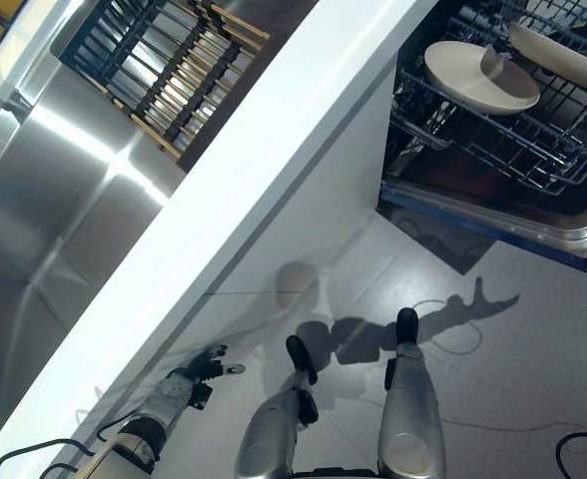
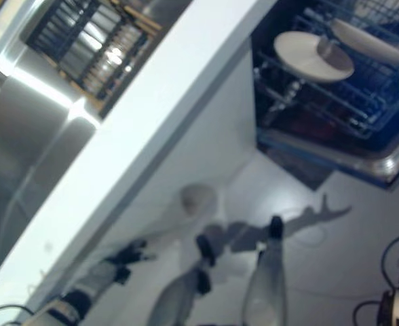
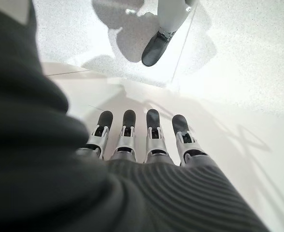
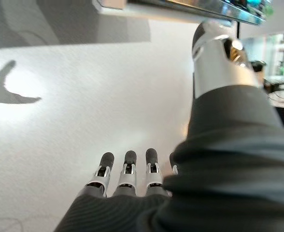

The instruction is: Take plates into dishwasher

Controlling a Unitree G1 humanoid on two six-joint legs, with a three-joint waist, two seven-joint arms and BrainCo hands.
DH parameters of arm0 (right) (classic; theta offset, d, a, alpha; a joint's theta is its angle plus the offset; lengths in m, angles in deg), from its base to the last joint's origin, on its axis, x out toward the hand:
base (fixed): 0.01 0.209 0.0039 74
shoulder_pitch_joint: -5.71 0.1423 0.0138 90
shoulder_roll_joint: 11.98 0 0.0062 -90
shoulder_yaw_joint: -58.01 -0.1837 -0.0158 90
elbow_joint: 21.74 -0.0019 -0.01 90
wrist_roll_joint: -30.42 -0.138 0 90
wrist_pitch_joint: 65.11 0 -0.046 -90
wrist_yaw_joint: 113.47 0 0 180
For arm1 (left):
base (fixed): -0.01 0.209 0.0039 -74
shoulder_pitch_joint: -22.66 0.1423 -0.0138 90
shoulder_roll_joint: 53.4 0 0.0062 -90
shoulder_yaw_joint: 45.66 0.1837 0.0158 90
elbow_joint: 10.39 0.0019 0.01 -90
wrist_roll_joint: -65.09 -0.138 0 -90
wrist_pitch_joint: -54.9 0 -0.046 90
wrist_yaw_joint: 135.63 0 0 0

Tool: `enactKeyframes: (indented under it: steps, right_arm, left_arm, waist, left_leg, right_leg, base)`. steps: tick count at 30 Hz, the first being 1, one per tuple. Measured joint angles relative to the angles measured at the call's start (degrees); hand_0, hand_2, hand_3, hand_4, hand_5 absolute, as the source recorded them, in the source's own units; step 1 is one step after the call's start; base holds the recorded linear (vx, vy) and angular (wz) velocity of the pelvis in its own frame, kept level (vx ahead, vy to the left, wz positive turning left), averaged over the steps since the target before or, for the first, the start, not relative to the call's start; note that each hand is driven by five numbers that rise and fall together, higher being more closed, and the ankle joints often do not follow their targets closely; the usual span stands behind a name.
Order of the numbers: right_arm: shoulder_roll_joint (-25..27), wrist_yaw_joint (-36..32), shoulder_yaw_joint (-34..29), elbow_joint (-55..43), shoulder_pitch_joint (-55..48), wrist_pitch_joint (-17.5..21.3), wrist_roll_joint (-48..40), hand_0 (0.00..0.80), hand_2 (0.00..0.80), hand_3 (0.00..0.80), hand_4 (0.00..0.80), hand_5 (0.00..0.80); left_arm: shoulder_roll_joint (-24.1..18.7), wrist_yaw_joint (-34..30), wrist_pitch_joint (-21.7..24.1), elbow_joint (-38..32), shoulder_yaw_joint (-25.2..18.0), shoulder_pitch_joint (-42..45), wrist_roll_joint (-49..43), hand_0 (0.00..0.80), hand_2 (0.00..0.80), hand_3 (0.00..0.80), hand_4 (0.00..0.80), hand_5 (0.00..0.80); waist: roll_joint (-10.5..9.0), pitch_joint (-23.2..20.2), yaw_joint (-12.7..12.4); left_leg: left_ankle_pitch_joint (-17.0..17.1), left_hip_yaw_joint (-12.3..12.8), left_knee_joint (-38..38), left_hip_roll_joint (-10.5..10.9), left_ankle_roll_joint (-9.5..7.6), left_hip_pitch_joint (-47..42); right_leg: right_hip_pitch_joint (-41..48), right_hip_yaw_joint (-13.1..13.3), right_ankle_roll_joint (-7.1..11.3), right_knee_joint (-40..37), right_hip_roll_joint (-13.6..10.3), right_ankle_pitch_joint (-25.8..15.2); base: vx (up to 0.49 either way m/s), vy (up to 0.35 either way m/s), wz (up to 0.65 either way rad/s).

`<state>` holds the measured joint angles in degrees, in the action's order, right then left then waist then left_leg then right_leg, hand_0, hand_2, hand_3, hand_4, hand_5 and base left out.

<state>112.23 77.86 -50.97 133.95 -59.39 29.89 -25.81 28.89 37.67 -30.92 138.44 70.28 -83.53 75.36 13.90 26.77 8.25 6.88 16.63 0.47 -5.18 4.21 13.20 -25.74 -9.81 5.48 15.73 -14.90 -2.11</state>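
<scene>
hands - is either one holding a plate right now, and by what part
Nothing is held. The left hand and the right hand both hang with straight fingers over the floor. Two plates already sit in the dishwasher rack.

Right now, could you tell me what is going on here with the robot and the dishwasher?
Neither hand holds anything. The left hand hangs by the white counter, fingers straight, and the right hand hangs open over the floor. Two plates already sit in the pulled-out dishwasher rack. A dish drainer stands beside the steel sink.
</scene>
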Motion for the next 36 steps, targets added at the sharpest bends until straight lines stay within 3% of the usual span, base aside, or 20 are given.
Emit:
enactKeyframes:
  steps: [12, 22, 36]
  right_arm:
    - [0.41, -8.72, 11.11, -1.76, 10.62, -3.38, 10.04, 0.000, 0.000, 0.000, 0.000, 0.000]
    - [2.60, -8.67, 15.47, -1.88, 13.66, -6.32, 12.62, 0.000, 0.000, 0.000, 0.000, 0.000]
    - [2.67, -11.42, 21.92, -4.52, 14.71, -6.36, 17.05, 0.000, 0.000, 0.000, 0.000, 0.000]
  left_arm:
    - [-0.53, -0.20, -0.13, -3.53, 0.03, -0.25, -0.03, 0.000, 0.000, 0.000, 0.000, 0.000]
    - [-0.56, -0.46, -0.22, -3.63, 0.12, -0.24, -0.02, 0.000, 0.000, 0.000, 0.000, 0.000]
    - [-0.43, -0.68, -1.06, -3.68, 0.17, 0.25, -0.02, 0.000, 0.000, 0.000, 0.000, 0.000]
  waist:
    - [0.01, 0.00, -2.08]
    - [0.01, -0.01, -2.46]
    - [0.20, -0.14, -1.95]
  left_leg:
    - [-0.18, 0.63, -1.91, -1.80, 0.28, 1.75]
    - [0.11, 0.63, -2.09, -2.21, 0.74, 2.50]
    - [-0.40, -0.04, -3.11, -3.41, 1.24, 1.33]
  right_leg:
    - [-4.10, 1.04, -1.93, 4.57, 1.32, 2.11]
    - [-4.95, 0.94, -2.25, 4.49, 1.83, 2.03]
    - [-5.12, -1.06, -3.70, 6.94, 1.59, 2.80]
  base:
    - [-0.012, -0.062, -0.05]
    - [-0.001, 0.005, -0.03]
    - [0.024, 0.002, -0.06]
